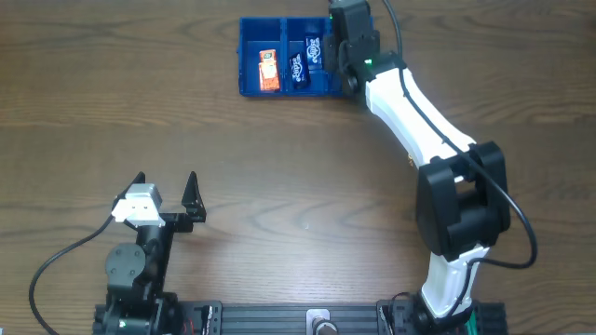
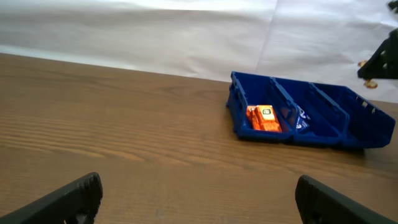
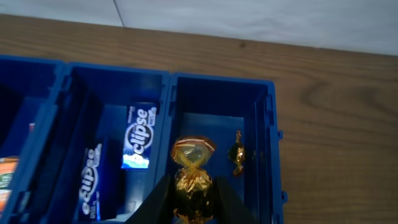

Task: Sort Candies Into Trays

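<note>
Left tool (image 1: 166, 179) fingers apart; right tool (image 3: 194, 186) seemingly closed.

Top cam: fixed overhead, straight down, far out, whole table (image 1: 279, 186) in frame, tray (image 1: 244, 65) small near its far edge. Left wrist cam: low over the table, well apart from the tray, looking almost level across the wood at its long side (white wall (image 2: 155, 31) behind). Right wrist cam: close above the tray, steeply down into its end compartment (image 3: 214, 127). All three share the tray.
</note>
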